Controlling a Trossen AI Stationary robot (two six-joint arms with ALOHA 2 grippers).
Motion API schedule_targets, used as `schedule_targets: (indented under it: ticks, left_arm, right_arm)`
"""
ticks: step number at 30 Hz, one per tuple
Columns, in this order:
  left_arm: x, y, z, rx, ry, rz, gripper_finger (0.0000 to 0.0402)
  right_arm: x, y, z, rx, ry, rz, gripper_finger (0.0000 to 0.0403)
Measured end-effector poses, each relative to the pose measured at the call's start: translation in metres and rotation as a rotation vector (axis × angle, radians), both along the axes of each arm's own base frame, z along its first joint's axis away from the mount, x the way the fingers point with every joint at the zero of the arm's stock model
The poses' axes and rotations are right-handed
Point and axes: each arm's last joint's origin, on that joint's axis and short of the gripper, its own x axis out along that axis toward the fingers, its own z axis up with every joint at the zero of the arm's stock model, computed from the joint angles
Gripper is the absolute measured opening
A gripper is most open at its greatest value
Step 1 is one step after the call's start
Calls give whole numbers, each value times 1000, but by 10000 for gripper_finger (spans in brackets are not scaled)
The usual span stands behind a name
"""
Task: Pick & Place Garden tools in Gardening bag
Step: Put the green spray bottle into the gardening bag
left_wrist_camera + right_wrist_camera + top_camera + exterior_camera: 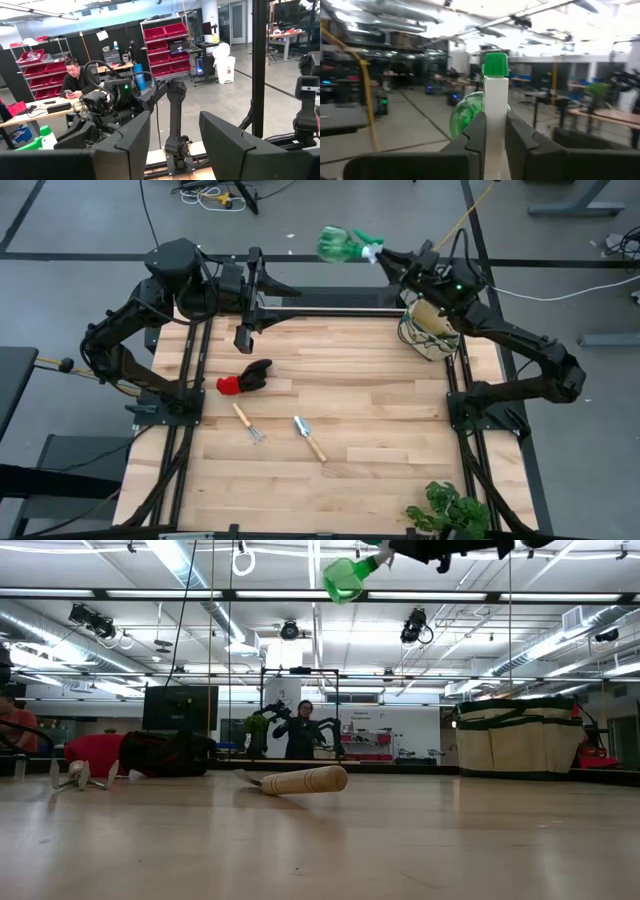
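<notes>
Room: a workshop hall with ceiling strip lights, red-bin shelving (167, 42) and a person (75, 77) seated at a far desk.
Table: pale wooden top (380, 420) inside a black frame, the left arm mounted at its 9 o'clock edge, the right at its 3 o'clock edge.
Right arm: reaches from the 3 o'clock side up past the table's 1 o'clock corner; the right gripper (380, 253) is raised high, beyond the table's edge.
Right pincer: fingers (472, 137) closed on the white neck of the green spray bottle (340, 245), which lies tilted on its side in the air; the low view shows it hanging near the ceiling line.
Left arm: folded at the 10 o'clock corner, left gripper (243, 337) pointing toward 3 o'clock just inside the table's far edge.
Left pincer: parted, nothing between the fingers (125, 145).
Gardening bag: beige with a dark rim (430, 325), at the 1 o'clock corner, partly under the right arm.
Plant: leafy green (450, 510), at the 5 o'clock corner.
Glove: red and black (245, 378), at 10 o'clock from table centre, near the left gripper.
Trowel: silver blade, wooden handle (310, 438), just 6 o'clock of centre.
Mini rake: wooden handle (248, 423), beside the trowel at 9 o'clock.
</notes>
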Motion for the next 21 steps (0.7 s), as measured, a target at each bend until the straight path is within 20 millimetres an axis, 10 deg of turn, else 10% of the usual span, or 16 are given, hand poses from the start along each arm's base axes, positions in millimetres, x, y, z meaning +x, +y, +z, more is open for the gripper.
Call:
schedule_targets:
  ticks: [21]
  left_arm:
    - [0, 0, 0, 0, 1, 0, 177]
  right_arm:
    - [-54, 30, -8, 247, 244, -259, 47]
